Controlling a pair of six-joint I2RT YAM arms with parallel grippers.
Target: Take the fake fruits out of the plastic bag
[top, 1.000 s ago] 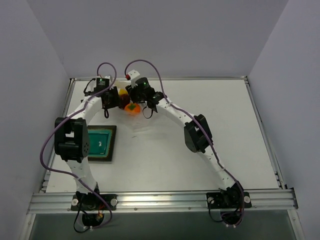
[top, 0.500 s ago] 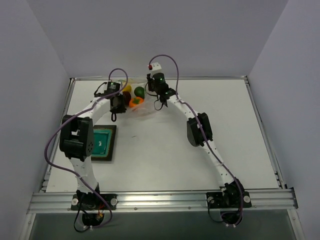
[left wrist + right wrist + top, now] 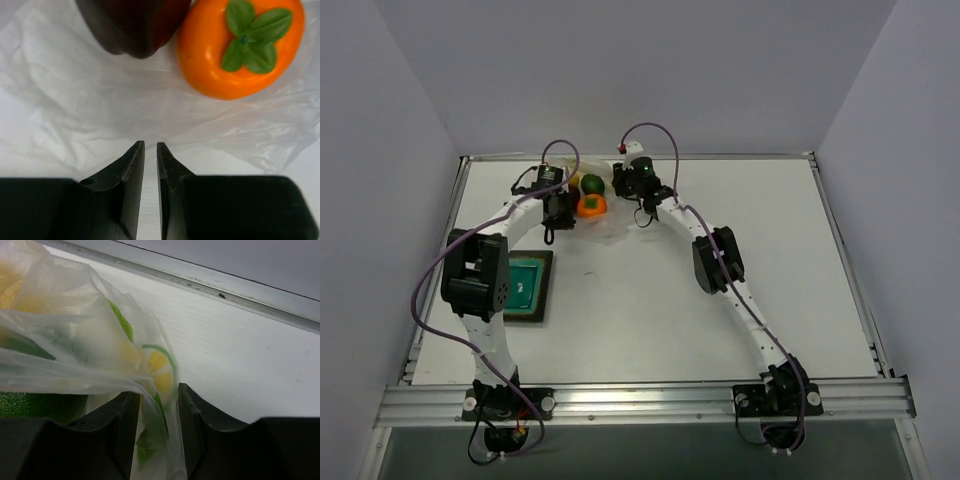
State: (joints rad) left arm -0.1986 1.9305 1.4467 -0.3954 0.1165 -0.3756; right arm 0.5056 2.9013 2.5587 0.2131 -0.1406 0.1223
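Status: right end effector (image 3: pixel 155 402) is still part open around a bunched fold of the plastic bag (image 3: pixel 75 340). Printed film runs straight down between its fingers. Judging by the placement, it is there to hold one end of the bag so the contents can roll out of the other.

Left end effector (image 3: pixel 150 150) sits low over the film on the opposite side. Its fingers are nearly together with only a thin slit between them, and I can't tell if any plastic is caught in it.

Fruits:
- orange fruit (image 3: pixel 240 47) and dark red fruit (image 3: pixel 132 25) touch each other just ahead of the left fingers. They rest on spread film and look unveiled, so probably already out.
- green fruit (image 3: pixel 30 407) is just beside the right end effector's left finger, partly under the film.
- yellow fruit (image 3: pixel 574 181) is at the far side of the cluster. The right wrist view shows a yellow blur through the plastic, so likely not free.

The whole cluster is at the far edge of the table (image 3: pixel 740 220), well apart from the green tray (image 3: pixel 520 285).

Risk: the film is thin and slippery, so a hard pull could tear it or send fruit rolling.
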